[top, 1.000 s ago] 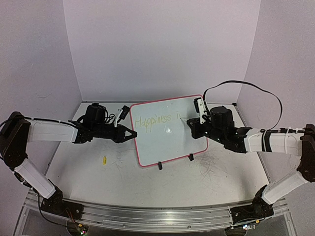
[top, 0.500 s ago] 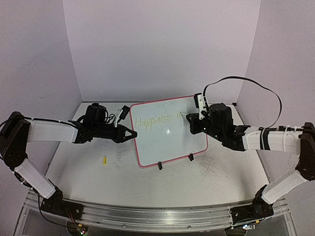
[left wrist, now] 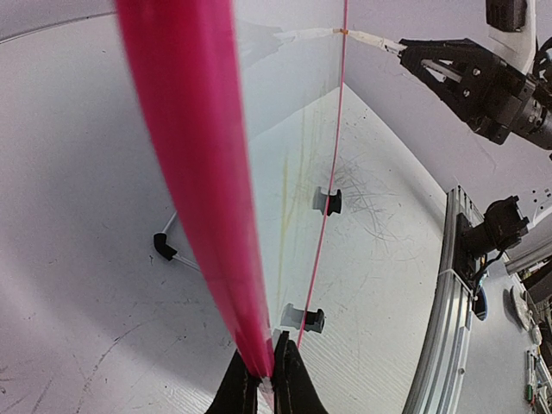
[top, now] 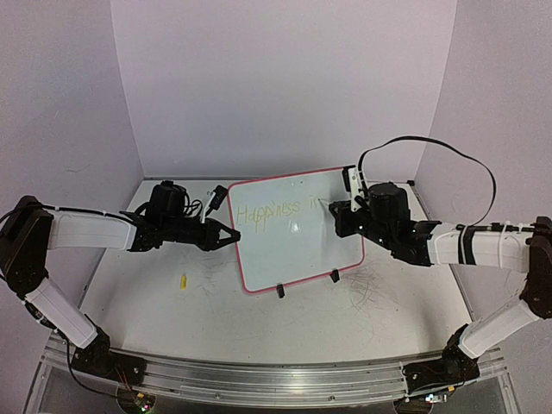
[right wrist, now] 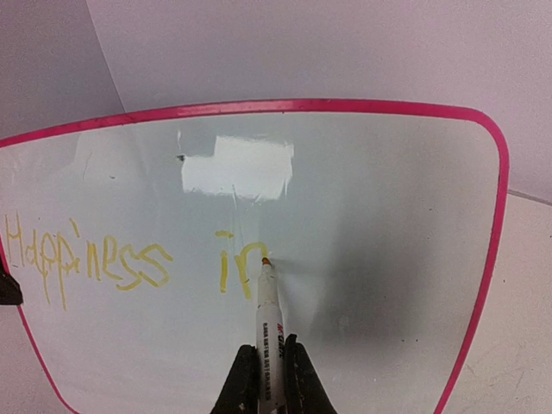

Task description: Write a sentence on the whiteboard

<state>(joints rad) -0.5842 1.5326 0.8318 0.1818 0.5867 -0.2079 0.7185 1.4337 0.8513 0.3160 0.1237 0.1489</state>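
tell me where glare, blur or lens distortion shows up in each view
Right wrist: a bright rectangular glare patch on the whiteboard above the yellow writing; the marker is sharp, the pink rim bows outward. Left wrist: the near rim, seen edge-on, is a wide soft blur. Top external: even light, one small glare spot on the board, writing faint.

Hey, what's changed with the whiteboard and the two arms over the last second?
The right gripper, shut on the marker, edged slightly toward the far side of the whiteboard while writing. The sentence gained strokes and now reads "Happiness in". The left gripper stayed clamped on the board's left rim, and the board itself has not moved.
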